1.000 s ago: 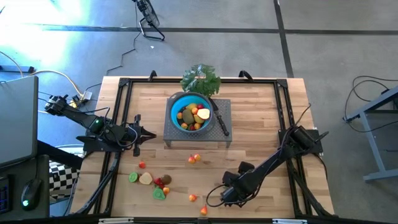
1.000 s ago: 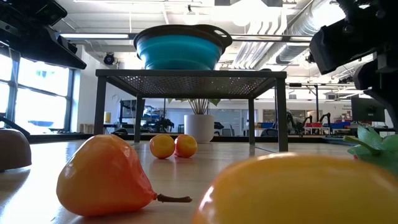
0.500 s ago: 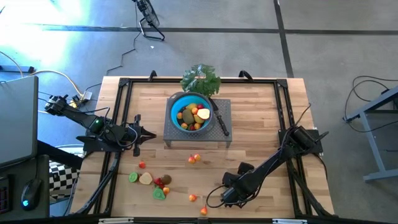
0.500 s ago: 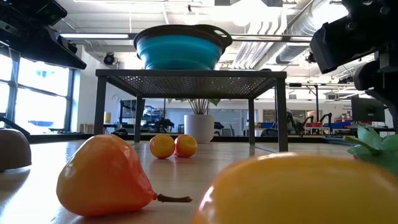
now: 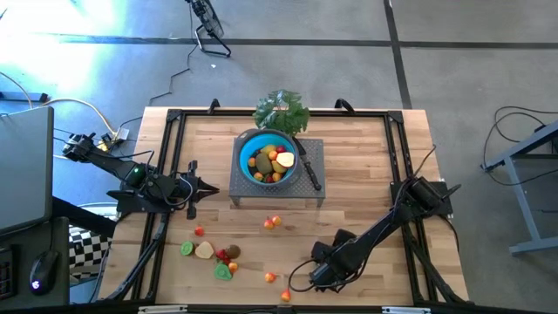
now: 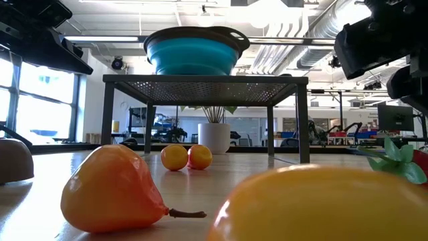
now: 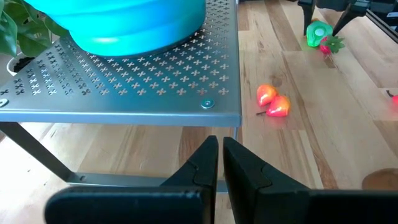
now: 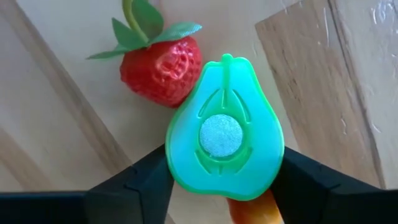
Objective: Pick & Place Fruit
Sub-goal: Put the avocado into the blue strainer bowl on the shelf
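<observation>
No writing or brand mark can be read anywhere on the worktop point(image 5: 366, 174). A blue bowl point(image 5: 246, 148) stands on a grey perforated stand point(image 5: 312, 153) and holds several small fruits point(image 5: 272, 162) in yellow, orange, green and brown; their exact count cannot be told. A black-handled knife point(image 5: 310, 172) lies on the stand beside the bowl, and 1 leafy green plant in a white pot stands just behind the stand.

Loose fruit lies on the near part of the worktop: 2 orange-red pieces point(image 5: 273, 222) touching each other in front of the stand, and a cluster point(image 5: 214, 254) of green, cream, brown and red pieces near the front left.

The right gripper point(image 8: 219, 186) is low at the front edge, its fingers point(image 8: 152, 180) pinching a green pear half point(image 8: 225, 137), with a strawberry point(image 8: 160, 65) just beside it. The left gripper point(image 7: 219, 163) waits left of the stand, fingers pressed together.
</observation>
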{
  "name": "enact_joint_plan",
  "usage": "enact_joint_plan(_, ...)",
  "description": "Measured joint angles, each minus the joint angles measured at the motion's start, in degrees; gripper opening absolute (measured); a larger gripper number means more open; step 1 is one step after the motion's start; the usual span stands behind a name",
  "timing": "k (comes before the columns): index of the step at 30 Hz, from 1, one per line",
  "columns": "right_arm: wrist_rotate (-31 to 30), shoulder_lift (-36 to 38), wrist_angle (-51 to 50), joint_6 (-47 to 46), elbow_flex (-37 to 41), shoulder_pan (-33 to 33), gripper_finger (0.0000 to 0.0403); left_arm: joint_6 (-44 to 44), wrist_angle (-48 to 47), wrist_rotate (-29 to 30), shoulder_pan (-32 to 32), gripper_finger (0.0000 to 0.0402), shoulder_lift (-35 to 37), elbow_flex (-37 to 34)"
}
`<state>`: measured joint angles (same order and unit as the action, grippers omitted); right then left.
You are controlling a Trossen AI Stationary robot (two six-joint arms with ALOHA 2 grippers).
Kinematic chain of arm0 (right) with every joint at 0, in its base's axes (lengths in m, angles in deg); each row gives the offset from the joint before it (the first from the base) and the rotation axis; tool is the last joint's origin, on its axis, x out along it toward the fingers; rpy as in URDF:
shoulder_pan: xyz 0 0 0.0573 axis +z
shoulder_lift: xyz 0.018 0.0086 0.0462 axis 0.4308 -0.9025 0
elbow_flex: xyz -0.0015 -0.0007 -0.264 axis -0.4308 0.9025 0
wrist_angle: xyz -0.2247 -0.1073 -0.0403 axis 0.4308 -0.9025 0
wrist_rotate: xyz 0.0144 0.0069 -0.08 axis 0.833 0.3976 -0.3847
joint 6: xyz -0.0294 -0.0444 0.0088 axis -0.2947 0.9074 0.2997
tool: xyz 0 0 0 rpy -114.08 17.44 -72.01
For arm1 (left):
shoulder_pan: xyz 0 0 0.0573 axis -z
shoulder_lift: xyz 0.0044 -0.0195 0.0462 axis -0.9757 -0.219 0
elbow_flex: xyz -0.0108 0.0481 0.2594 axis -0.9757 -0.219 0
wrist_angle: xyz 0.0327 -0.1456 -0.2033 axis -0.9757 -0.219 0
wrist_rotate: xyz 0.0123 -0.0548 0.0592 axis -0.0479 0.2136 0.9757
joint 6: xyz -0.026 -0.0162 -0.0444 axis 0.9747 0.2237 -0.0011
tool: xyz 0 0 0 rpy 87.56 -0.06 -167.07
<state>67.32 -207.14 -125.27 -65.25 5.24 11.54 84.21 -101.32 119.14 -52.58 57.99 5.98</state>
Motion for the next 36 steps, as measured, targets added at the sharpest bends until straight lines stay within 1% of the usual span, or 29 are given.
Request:
enact_joint_plan(4, -0.83, 0.31, 0.48, -2.07, 0.0, -0.04, 0.0218, 0.0, -0.02, 0.0, 0.0, 0.0022, 0.0, 0.0)
enact_joint_plan(6, -2.2, 0.74, 0.94, -3.56, 0.02, -0.09, 0.0218, 0.0, 0.0, 0.0, 0.0, 0.0022, 0.0, 0.0)
enact_joint_plan(14, -2.22, 3.66, 0.99, -7.37, 0.02, -0.1, 0.0216, 0.0, 0.0, 0.0, 0.0, 0.0022, 0.01, 0.0)
enact_joint_plan(18, -5.39, 6.15, 1.75, -8.97, 0.0, -0.29, 0.0216, 0.0, 0.02, 0.0, 0.0, 0.0022, 0.01, 0.0)
enact_joint_plan(24, -12.62, 10.98, 3.72, -9.81, -0.02, -1.88, 0.0215, 0.0, 0.05, 0.0, 0.0, 0.0022, -0.01, 0.0)
enact_joint_plan(28, -18.09, 14.28, 6.44, -7.34, -0.01, -3.69, 0.0215, 0.0, 0.07, 0.0, 0.0, 0.0022, -0.01, 0.0)
enact_joint_plan(31, -21.0, 16.26, 9.15, -4.44, -0.06, -5.5, 0.0215, 0.0, 0.04, 0.0, 0.0, 0.0022, 0.0, 0.0)
enact_joint_plan(34, -24.0, 18.19, 14.18, 0.45, -0.05, -7.44, 0.0215, 0.0, 0.03, 0.0, 0.0, 0.0022, -0.01, 0.0)
enact_joint_plan(36, -24.91, 18.96, 18.57, 5.27, -0.07, -8.83, 0.0215, 0.0, 0.03, 0.0, 0.0, 0.0022, 0.01, 0.0)
